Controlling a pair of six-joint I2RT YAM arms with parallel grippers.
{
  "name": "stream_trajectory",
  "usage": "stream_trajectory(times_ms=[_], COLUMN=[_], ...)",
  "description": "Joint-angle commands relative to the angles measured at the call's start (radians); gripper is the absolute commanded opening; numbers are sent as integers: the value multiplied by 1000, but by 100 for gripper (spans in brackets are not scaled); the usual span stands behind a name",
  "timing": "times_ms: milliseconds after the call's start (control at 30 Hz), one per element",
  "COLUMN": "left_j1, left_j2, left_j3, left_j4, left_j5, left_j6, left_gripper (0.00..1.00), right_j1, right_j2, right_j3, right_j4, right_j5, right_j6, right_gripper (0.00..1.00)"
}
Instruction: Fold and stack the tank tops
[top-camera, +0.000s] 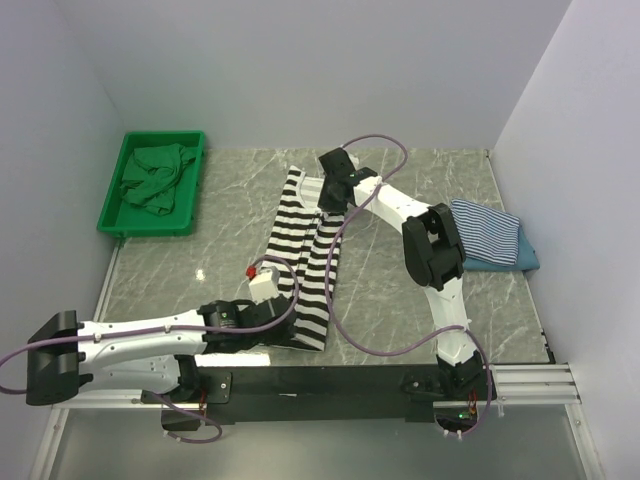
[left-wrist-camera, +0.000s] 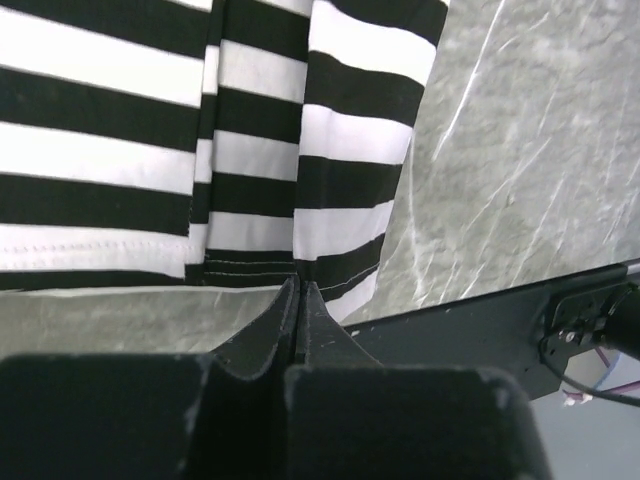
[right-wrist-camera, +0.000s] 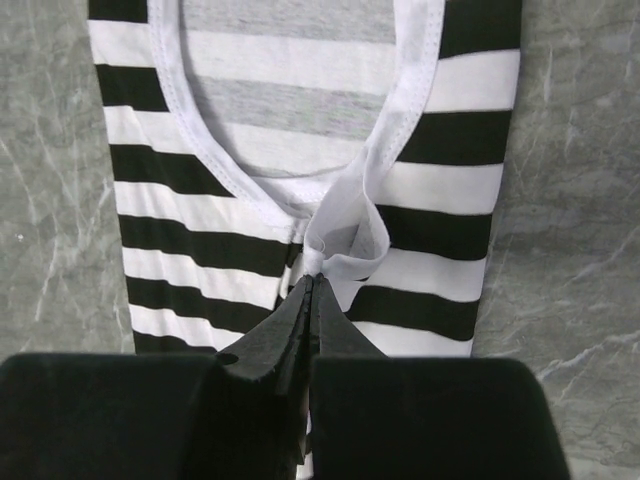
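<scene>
A grey marbled bench (top-camera: 400, 290) is enclosed by pale walls. The wide-striped tank top (top-camera: 305, 262) is laid lengthwise at its middle, folded into a narrow band of soft black-and-white knit with stitched white neck binding. That binding is pinched by the right end effector (right-wrist-camera: 311, 285); the hem is nipped by the left end effector (left-wrist-camera: 299, 292), its fingers pressed together. The thin-striped top (top-camera: 485, 232) is seen folded on the teal top (top-camera: 530, 262) at the right.

no legible text, label, brand, number or sign anywhere in any of the three views
</scene>
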Motion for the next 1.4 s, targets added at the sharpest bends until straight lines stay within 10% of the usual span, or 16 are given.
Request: stream_trajectory(times_ms=[0,667,900,1167,1367], left_j1=[-38,-80,-78,-67,138], left_j2=[-32,-64,-66,-146,-159], left_j3=[-18,-113,-92,-3,-10], left_j4=[-71,-134,-165,-302,-216], left_j5=[-32,-32,-52,-153,-86], left_j6=[-80,-209,-217,-221,-44], left_gripper=[0,1,35,44,41], right_j1=[-2,22,24,21,47], right_j2=[-24,103,57,-102,-155], right_j3=[52,119,66,7,-50], right_j4=[35,72,112,133,89], right_j5=[-14,-79,-75,-14,35], right_j6=[-6,14,-2,-25,-9], right_gripper=[0,0,49,58,58])
